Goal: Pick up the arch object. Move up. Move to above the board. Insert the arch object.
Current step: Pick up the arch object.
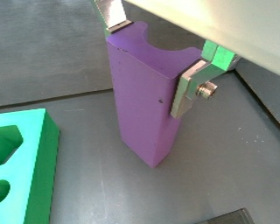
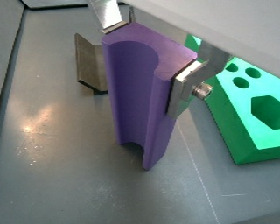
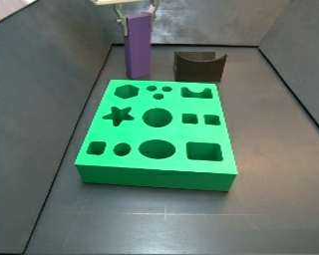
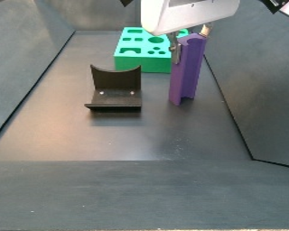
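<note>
Gripper: the gripper [image 1: 154, 54] sits over the top of the arch object [image 1: 146, 101], its silver fingers [image 2: 187, 85] pressed flat on two opposite faces near the upper end, so it is closed on the purple block
Arch object: upright, its foot at or just off the dark floor; which, I cannot tell from a side view [image 4: 186, 70]
Step in hand: I judge the grasp made and the lift about to start
Doing it well: pull straight up with the jaws kept tight; the block is tall and slim and held only near its top, so any sideways drag could swing the lower end
Fixture: the fixture [image 4: 112, 89] stands close beside the block [image 3: 140, 45] on the floor, apart from it
Board: the board [image 3: 123, 169] lies flat just past the block, its near edge close to the block's foot; the notched arch hole [image 3: 195, 93] is in the row nearest the block
Room: open floor lies in front of the block; a grey wall rises close to the right of the gripper [image 3: 140, 12], so I would raise the foot clear above the board's top edge before crossing, then travel over the board and away from the wall
</note>
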Tool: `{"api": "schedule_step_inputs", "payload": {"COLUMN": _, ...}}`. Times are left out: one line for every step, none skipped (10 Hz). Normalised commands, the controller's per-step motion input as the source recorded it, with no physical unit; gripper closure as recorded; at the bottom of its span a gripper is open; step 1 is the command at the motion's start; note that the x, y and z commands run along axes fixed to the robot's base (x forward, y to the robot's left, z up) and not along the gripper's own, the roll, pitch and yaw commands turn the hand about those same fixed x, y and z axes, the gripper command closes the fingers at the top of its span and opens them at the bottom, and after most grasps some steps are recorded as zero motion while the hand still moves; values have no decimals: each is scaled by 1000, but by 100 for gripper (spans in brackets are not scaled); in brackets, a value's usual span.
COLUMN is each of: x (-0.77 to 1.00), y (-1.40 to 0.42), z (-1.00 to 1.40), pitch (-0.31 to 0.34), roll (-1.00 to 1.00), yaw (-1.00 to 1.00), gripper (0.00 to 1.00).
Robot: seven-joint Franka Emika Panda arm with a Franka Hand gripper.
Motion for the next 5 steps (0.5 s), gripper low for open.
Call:
{"api": "schedule_step_inputs", "payload": {"x": 0, "y": 0, "z": 0, "pitch": 0, "roll": 0, "yaw": 0, "gripper": 100}}
{"api": "schedule_step_inputs", "payload": {"x": 0, "y": 0, "z": 0, "pitch": 0, "roll": 0, "yaw": 0, "gripper": 100}}
{"api": "schedule_step_inputs", "payload": {"x": 0, "y": 0, "z": 0, "pitch": 0, "roll": 0, "yaw": 0, "gripper": 100}}
{"api": "schedule_step_inputs", "payload": {"x": 0, "y": 0, "z": 0, "pitch": 0, "roll": 0, "yaw": 0, "gripper": 100}}
{"api": "schedule_step_inputs", "payload": {"x": 0, "y": 0, "z": 0, "pitch": 0, "roll": 0, "yaw": 0, "gripper": 100}}
